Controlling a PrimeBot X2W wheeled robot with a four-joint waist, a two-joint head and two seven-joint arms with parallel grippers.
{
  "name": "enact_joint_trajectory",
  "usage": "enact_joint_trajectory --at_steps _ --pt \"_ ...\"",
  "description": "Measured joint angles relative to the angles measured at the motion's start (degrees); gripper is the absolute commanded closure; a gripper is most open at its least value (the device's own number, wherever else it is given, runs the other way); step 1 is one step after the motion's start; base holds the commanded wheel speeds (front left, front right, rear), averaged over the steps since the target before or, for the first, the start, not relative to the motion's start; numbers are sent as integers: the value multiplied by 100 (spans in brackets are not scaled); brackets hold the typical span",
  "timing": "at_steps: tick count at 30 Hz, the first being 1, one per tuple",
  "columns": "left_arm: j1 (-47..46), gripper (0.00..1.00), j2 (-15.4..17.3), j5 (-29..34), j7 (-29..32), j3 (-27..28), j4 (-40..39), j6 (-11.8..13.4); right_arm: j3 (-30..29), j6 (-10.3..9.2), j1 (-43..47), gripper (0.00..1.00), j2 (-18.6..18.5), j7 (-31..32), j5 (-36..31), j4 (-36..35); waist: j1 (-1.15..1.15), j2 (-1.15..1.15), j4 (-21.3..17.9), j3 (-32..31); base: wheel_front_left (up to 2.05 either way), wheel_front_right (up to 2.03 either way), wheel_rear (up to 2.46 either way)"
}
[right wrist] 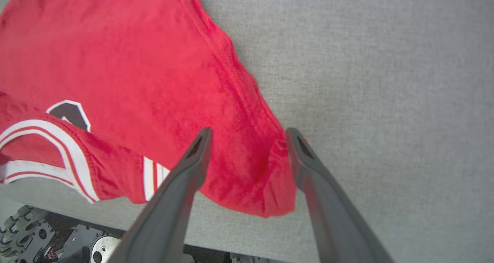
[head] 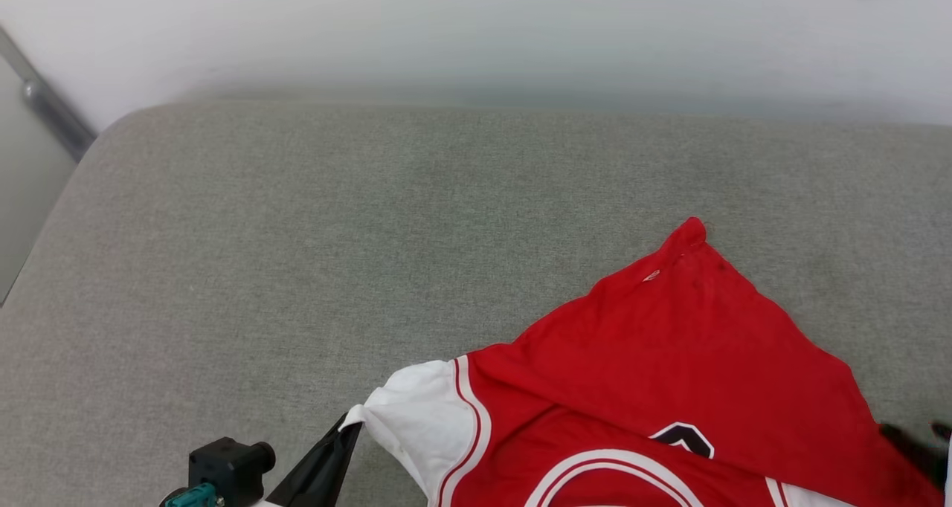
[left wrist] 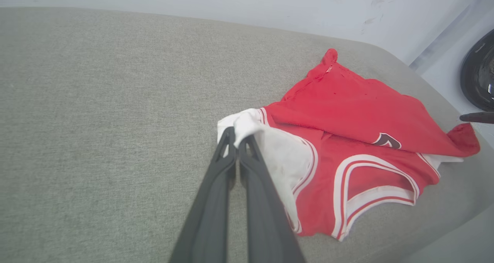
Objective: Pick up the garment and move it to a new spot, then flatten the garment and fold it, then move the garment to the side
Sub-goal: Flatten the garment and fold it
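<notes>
Grey cushion point(head: 297, 232) | left tool point(left wrist: 236, 137) pinching garment point(left wrist: 347, 108) | right tool point(right wrist: 249, 135) spread

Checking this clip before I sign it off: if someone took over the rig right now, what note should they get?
Left tool: shut on the garment's white sleeve.
Right tool: open, with a finger on either side of a red corner at the surface's near edge, not gripping it.
Garment: lies rumpled on the grey padded surface, toward the near right, with a red flap folded over the lettered front.
Done: the garment is down on the surface.
Left: flatten it, fold it, then move it to the side.
</notes>
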Motion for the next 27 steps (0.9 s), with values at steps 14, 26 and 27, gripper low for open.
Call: enact_joint_trajectory --at_steps 14,26,27 --pt "-443 100 -178 260 56 -240 -303 -67 1002 0 -2302 0 -88 800 -547 -475 2 0 479 692 0 0 0" --pt "-1180 100 -643 581 44 -686 -43 -375 1583 0 -3825 0 -87 838 -1045 1250 2 0 1245 1489 0 0 0" --pt "-1209 100 -699 604 43 -721 -45 -397 1608 0 -3892 0 -113 833 -1079 1368 2 0 1305 1549 0 0 0"
